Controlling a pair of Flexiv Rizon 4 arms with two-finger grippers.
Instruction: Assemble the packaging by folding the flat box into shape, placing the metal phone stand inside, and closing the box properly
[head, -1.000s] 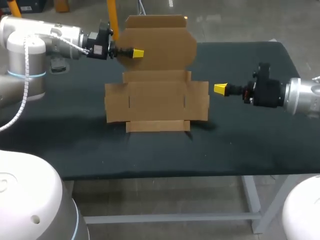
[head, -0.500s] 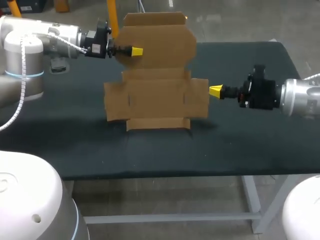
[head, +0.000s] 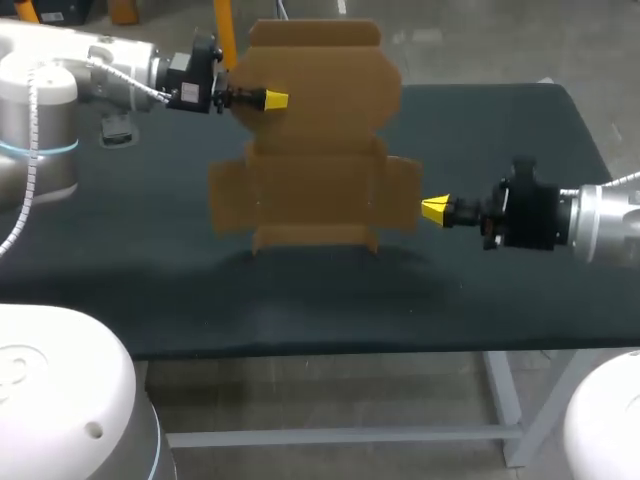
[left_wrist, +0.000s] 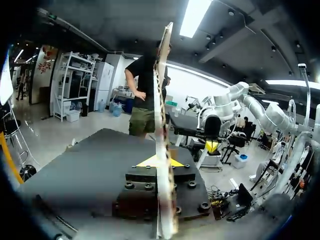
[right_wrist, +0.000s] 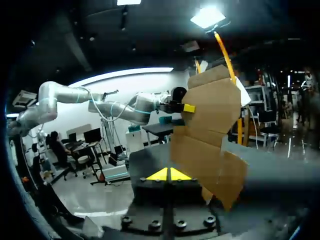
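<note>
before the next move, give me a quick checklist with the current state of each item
1. Left gripper clamped on the flat box: ok, in the left wrist view the cardboard stands edge-on between both fingers.
2. Flat box clear of the table: ok, it looks lifted, with its shadow below the lower edge.
3. Box folded into shape: not ok, all panels lie in one plane.
4. Right gripper free: ok, shut on nothing.
5. Right gripper touching the right flap: cannot tell, the tips sit right beside its edge.
6. Metal phone stand ready: cannot tell, not in view.
</note>
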